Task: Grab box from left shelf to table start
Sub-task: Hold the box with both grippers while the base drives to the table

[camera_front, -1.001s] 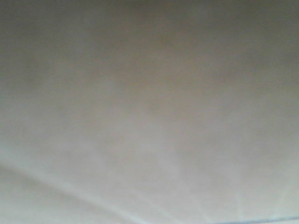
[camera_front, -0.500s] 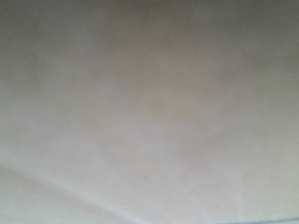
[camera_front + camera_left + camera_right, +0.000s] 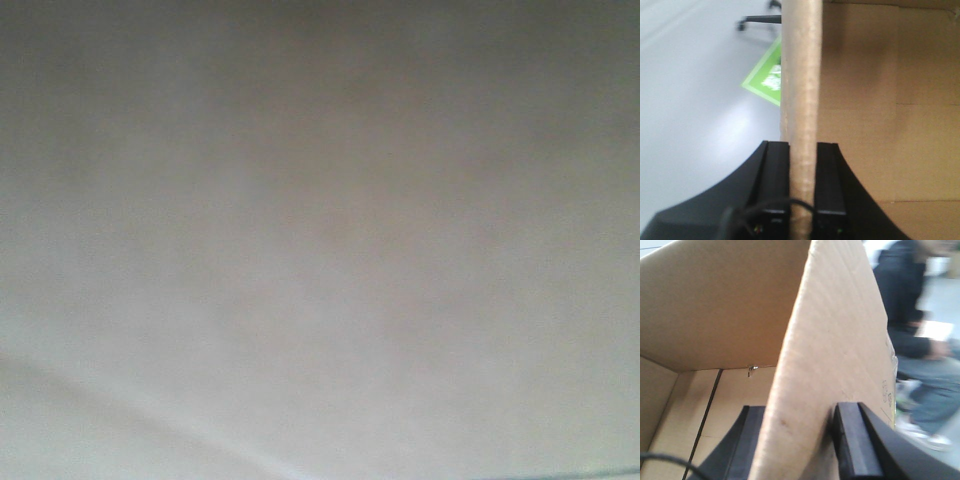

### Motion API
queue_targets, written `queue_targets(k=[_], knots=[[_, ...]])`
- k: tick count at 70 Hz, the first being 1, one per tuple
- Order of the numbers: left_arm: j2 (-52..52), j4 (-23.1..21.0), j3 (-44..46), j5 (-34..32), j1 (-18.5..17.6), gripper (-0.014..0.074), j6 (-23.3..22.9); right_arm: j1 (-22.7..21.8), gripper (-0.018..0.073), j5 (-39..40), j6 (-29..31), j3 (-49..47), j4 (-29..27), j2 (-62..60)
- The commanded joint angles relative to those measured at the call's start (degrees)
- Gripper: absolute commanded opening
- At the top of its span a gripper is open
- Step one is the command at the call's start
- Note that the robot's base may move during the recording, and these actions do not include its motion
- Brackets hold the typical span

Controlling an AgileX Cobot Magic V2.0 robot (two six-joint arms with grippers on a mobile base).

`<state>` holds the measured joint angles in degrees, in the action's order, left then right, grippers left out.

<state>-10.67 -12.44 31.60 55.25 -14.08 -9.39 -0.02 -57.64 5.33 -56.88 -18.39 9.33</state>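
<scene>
Box (image 3: 860, 125) edges clamped in left gripper (image 3: 802, 152), right gripper (image 3: 799, 412), grey floor (image 3: 690, 100) beside

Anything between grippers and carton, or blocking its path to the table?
Nothing between them: the left gripper and right gripper each pinch a wall of the plain brown cardboard box. The table is out of view.
</scene>
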Motion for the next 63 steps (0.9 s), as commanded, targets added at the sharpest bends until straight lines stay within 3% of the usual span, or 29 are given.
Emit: queue_targets(k=[1,63], knots=[[-1.2,-1.9,-0.5,12.0,-0.2,-0.01,0.1,0.0,0.0057,3.4,0.3,-1.5,2.1,0.2],[-1.2,-1.9,-0.5,12.0,-0.2,-0.01,0.1,0.0,0.0057,3.5,0.3,-1.5,2.1,0.2]])
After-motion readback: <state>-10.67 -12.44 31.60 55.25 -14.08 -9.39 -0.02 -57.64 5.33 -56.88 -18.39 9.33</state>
